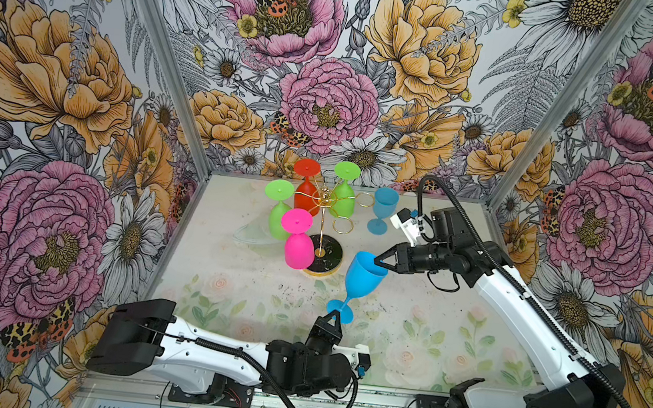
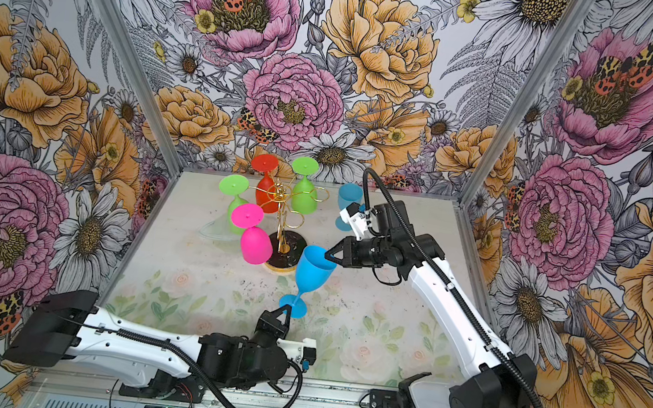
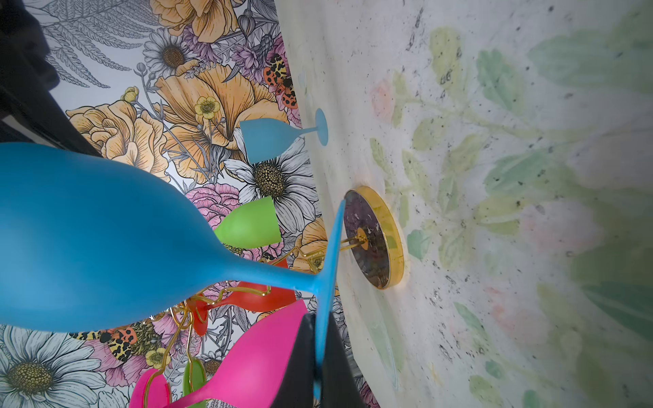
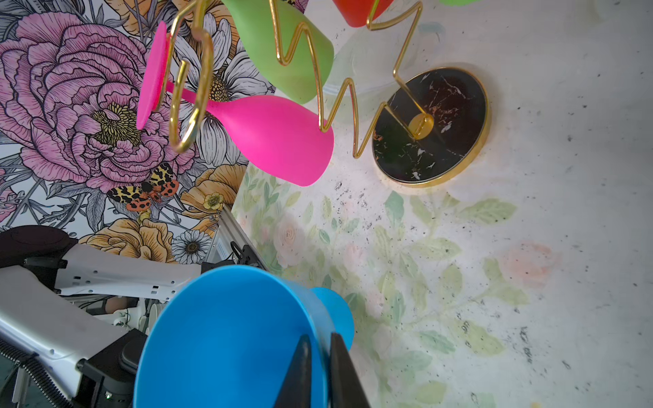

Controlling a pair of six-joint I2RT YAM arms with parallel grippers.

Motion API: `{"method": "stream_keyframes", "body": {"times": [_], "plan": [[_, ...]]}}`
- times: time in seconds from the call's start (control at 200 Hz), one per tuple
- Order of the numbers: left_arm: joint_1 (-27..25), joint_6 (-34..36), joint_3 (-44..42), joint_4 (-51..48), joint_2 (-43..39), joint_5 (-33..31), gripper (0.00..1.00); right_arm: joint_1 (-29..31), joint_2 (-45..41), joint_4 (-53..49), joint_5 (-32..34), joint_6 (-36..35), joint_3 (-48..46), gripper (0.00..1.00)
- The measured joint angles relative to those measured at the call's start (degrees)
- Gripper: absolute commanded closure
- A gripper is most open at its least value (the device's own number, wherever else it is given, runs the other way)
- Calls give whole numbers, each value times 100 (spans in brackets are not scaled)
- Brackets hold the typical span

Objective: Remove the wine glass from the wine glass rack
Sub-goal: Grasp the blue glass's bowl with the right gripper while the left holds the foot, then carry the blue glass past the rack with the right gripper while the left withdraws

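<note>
Over the worktop (image 1: pixel 430 309), left jaws pinch the blue wine glass (image 1: pixel 362 280) by its foot, right jaws clamp its 3 o'clock rim; free the foot slowly.

No readable text, label, brand, number or sign on any surface in view.

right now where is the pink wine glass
In both top views the pink wine glass hangs upside down from the front-left loop of the wine glass rack, just left of its black base and in front of a green glass.
</note>
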Motion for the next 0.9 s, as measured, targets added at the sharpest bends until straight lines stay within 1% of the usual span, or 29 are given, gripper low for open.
{"method": "stream_keyframes", "body": {"times": [0.09, 0.22, 0.38, 0.55, 0.666, 0.801, 0.901], "plan": [[0, 33, -15, -2, 0, -42, 100, 0, 20, 0, 48, -9, 0, 96], [0, 37, -22, 0, 0, -74, 96, 0, 22, 0, 111, -50, -4, 100], [0, 26, -24, 7, 0, -85, 87, 0, 22, -2, 164, -52, -9, 100], [0, -15, -33, 101, 0, -90, 82, 0, 22, -70, 280, -52, -11, 100], [0, -105, -83, 151, 0, -87, 76, 0, 15, -111, 417, -50, -11, 100], [-48, -264, -133, 166, 0, -81, 65, -4, -4, -111, 573, -48, -11, 100], [-63, -372, -166, 170, 0, -63, 61, -28, -44, -111, 684, -48, -9, 100]]}}
